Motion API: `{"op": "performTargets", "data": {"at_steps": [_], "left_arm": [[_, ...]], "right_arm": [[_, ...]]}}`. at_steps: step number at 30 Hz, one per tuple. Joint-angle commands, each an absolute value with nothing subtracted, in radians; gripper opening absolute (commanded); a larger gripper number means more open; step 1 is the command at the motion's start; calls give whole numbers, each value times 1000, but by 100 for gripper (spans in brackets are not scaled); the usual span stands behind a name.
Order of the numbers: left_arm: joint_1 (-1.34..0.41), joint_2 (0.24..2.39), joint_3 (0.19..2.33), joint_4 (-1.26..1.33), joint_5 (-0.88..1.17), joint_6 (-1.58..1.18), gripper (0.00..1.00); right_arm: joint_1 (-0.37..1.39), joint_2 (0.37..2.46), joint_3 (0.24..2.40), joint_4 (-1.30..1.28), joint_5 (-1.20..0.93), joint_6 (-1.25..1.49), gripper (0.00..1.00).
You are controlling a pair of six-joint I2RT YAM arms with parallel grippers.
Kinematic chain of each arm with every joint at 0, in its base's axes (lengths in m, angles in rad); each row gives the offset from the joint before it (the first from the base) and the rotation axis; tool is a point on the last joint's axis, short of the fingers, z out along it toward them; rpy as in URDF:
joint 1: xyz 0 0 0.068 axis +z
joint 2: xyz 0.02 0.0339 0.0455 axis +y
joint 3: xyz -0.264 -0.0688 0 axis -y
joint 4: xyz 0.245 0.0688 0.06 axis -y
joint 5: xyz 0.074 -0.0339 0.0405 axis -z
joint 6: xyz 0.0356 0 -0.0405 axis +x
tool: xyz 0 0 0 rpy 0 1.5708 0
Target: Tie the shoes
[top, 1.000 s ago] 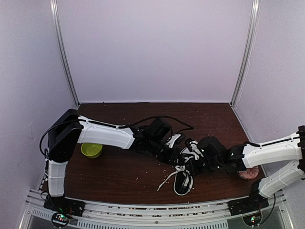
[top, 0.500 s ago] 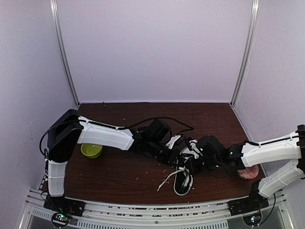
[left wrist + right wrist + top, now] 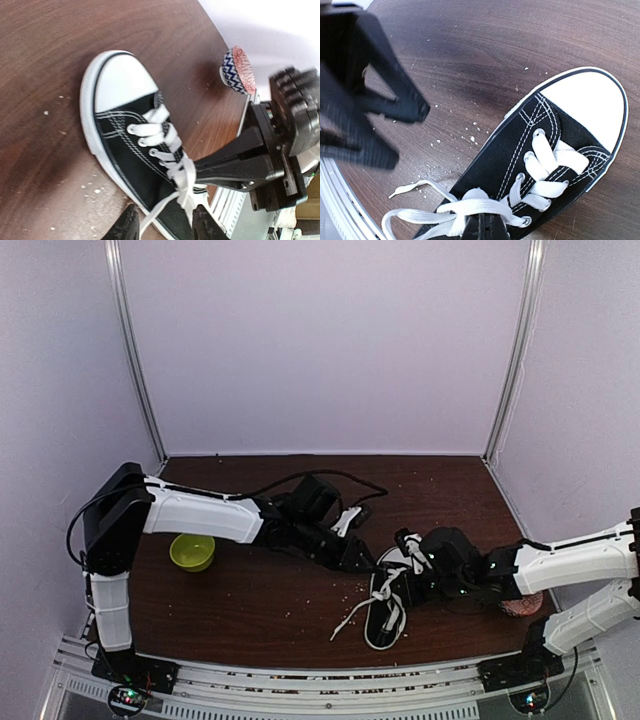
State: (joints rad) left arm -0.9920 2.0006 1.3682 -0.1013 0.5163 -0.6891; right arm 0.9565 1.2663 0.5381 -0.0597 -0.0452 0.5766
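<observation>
Obs: sneaker at lower centre of top view, toe away from frame bottom. Right gripper pinched shut on laces at midfoot. Left gripper parted, one strand passing loose between its fingers. Laces judged limp and light; take hold near the free ends.

Left fingers stand apart, one strand of the laces passing between them; just beyond, the sneaker lies on the surface; right fingers pinch the laces.
</observation>
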Motion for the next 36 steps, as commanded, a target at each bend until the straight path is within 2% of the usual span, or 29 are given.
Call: {"op": "performTargets", "data": {"at_steps": [1, 12, 36], "left_arm": [[-979, 2020, 1381, -86, 516, -711, 39], [-986, 2127, 1451, -39, 658, -711, 38], [-1002, 2184, 1479, 21, 710, -754, 37]], "right_arm": [[950, 1256, 518, -53, -47, 583, 0], [950, 1258, 513, -36, -55, 588, 0], [950, 1257, 509, -35, -61, 586, 0]]}}
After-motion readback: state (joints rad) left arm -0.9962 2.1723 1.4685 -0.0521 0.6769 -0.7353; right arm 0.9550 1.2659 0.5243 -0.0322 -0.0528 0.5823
